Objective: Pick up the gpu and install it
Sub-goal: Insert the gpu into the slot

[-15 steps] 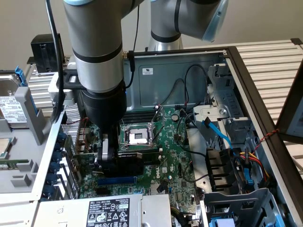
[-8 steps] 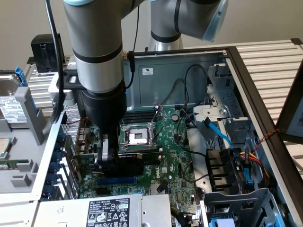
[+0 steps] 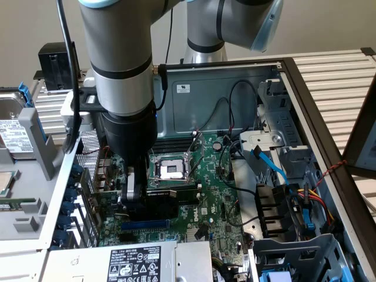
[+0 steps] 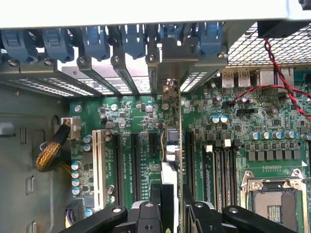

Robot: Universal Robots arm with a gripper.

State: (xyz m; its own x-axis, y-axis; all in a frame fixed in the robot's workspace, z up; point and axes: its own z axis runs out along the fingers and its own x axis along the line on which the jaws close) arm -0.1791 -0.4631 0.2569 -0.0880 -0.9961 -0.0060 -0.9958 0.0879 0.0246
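Between the two black fingertips of the gripper (image 4: 171,204), the gpu (image 4: 172,145) stands on edge, seen almost edge-on in the wrist view as a thin green line with a few silver and black parts along it. The fingers (image 4: 155,196) are drawn in to a narrow gap and press on the card from both flat sides, so the jaws are holding the gpu rather than standing free. The card's long axis runs straight away from the fingertips toward the rear wall of the computer case (image 4: 97,14), and its silver metal bracket (image 4: 177,56) is at that far end, upright against the row of slot openings beneath the blue retention clips (image 4: 95,41). The card sits low over the motherboard (image 4: 233,111), in line with the black expansion slots (image 4: 135,160) that lie parallel to it just beside the fingers; whether its edge is fully seated in a slot I cannot tell. In the exterior view the gripper (image 3: 134,197) reaches down into the open case with the dark body of the gpu (image 3: 158,205) at its tips, near the empty CPU socket (image 3: 170,169), which lies a little beyond the fingers toward the exterior view's right.
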